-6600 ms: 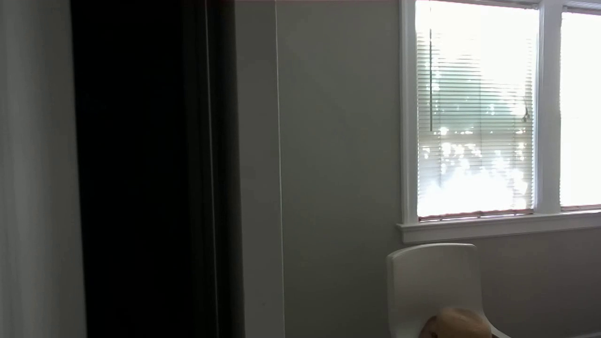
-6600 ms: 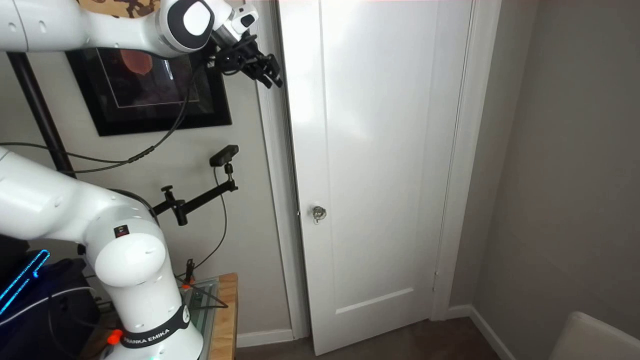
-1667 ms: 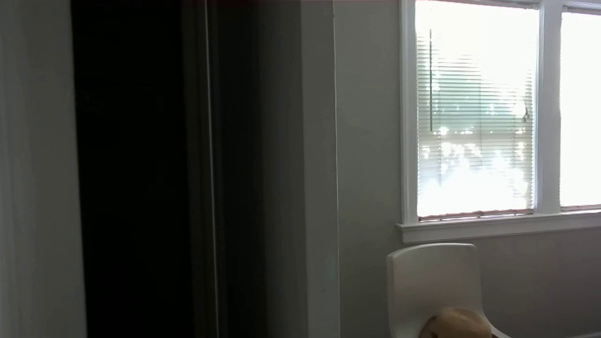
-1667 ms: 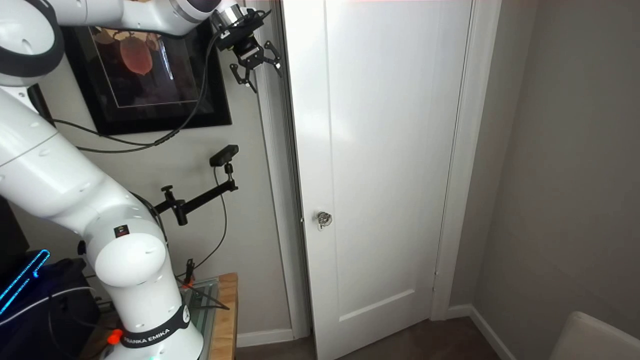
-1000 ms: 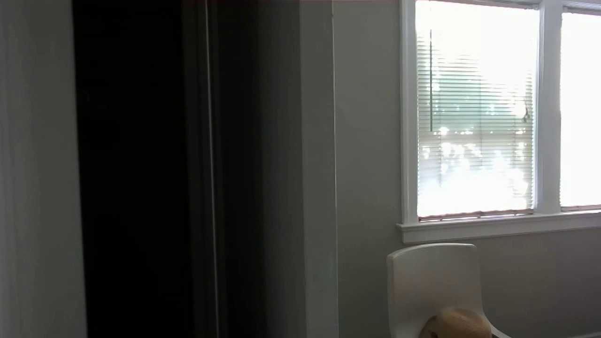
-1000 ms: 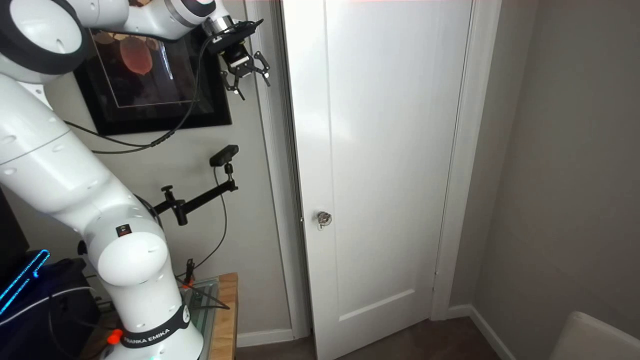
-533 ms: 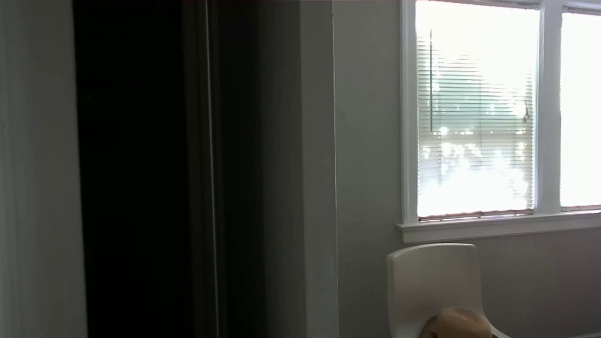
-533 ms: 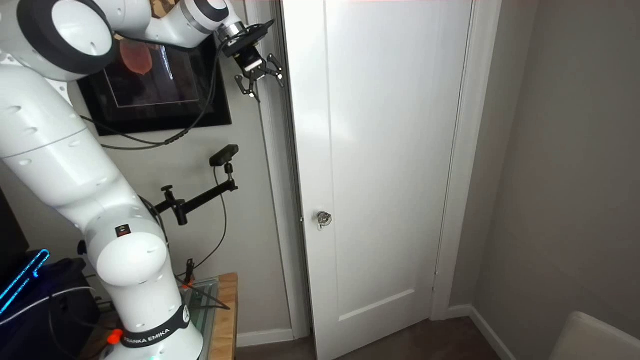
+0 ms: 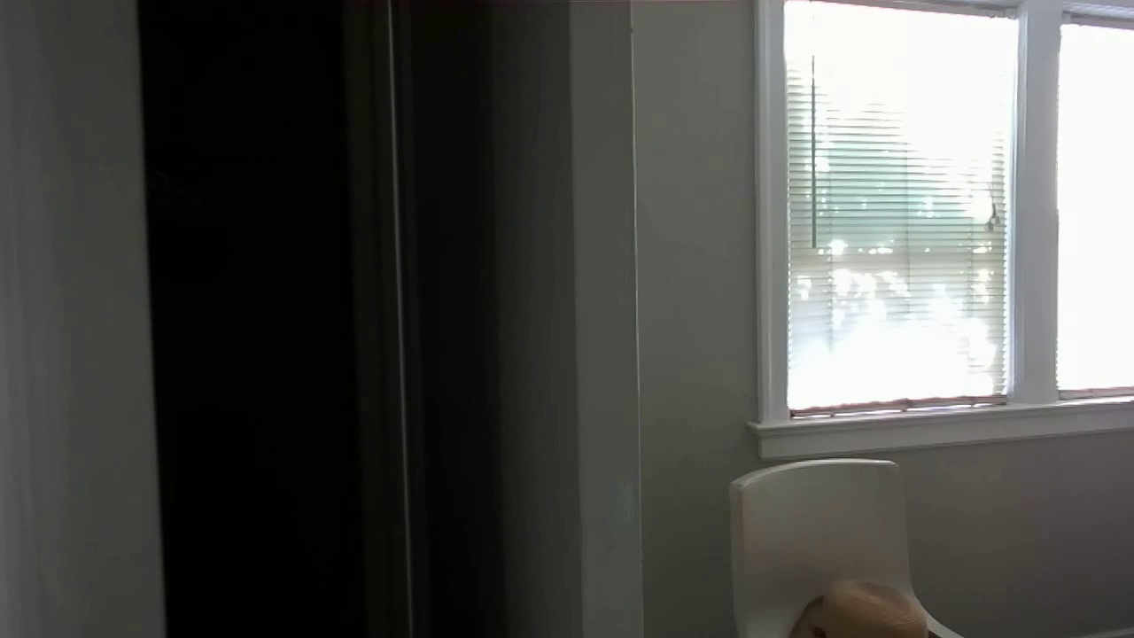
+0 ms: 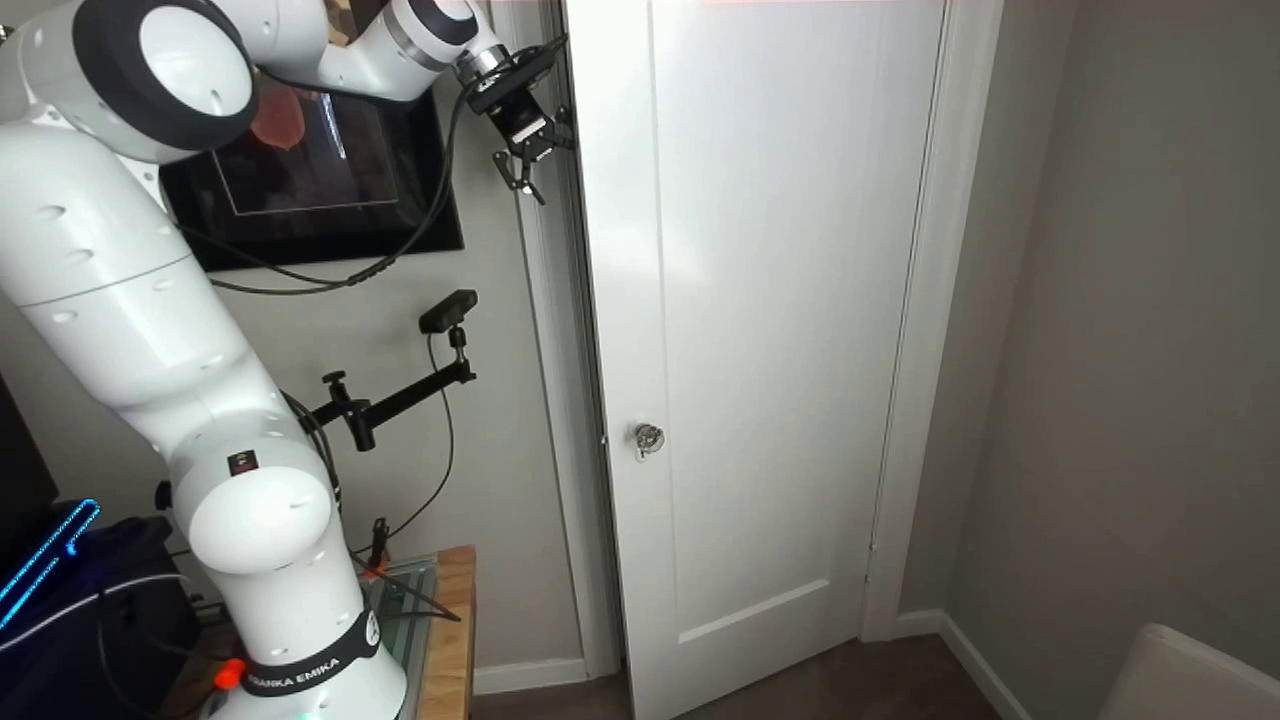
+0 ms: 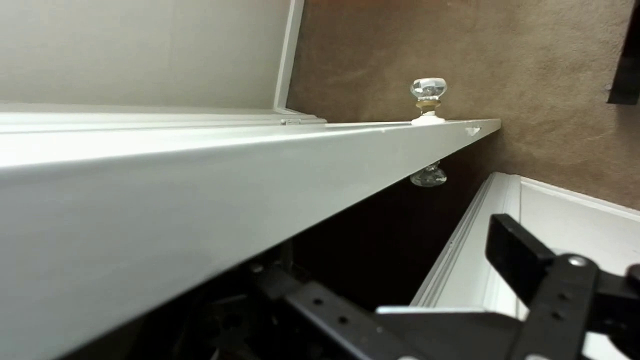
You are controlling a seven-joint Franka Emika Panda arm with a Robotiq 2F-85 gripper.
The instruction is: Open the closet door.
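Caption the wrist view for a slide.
Closet door ajar, viewed along its edge, a clear knob on each face; open jaws low in the picture.

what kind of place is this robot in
Probably a home, perhaps a bedroom or study: there is a door with a glass knob, window blinds, and a framed picture.

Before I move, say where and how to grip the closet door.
Probably hook the closet door by its free edge from its inner side: it stands ajar, baring that edge, and one finger of the open claw seems behind it. Its round outer knob might slip.
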